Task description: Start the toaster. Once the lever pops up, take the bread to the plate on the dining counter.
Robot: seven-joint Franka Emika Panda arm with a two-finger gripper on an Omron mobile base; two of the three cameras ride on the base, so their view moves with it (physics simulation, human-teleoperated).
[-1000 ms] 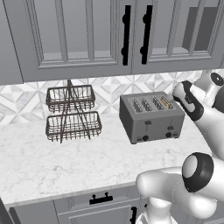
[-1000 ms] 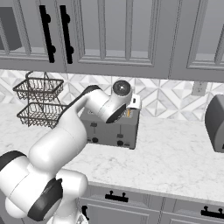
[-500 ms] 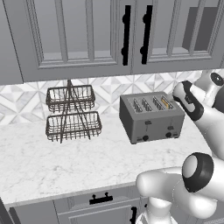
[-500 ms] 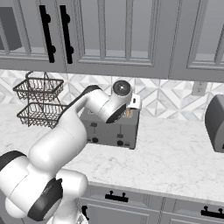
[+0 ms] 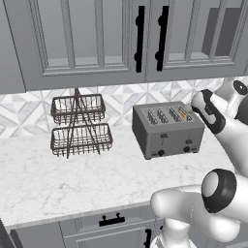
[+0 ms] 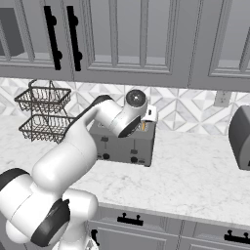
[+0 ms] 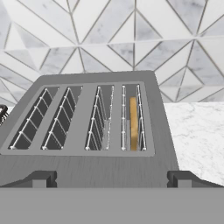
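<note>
Grey metal toaster (image 7: 87,131) sits below the wide-open gripper (image 7: 111,179), bread (image 7: 133,124) in the rightmost slot. Best approach: descend straight, fingers straddling the slice, before closing.

No visible change — arm, toaster (image 5: 167,128) and bread (image 7: 134,124) exactly as a second ago.

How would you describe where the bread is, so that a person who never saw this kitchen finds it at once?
Look at the marble counter under the grey wall cabinets; right of the two-tier wire basket stands a boxy grey toaster. The bread is a thin tan slice standing upright in the slot at the toaster's right end, seen from its lever side. The other three slots are empty.
</note>
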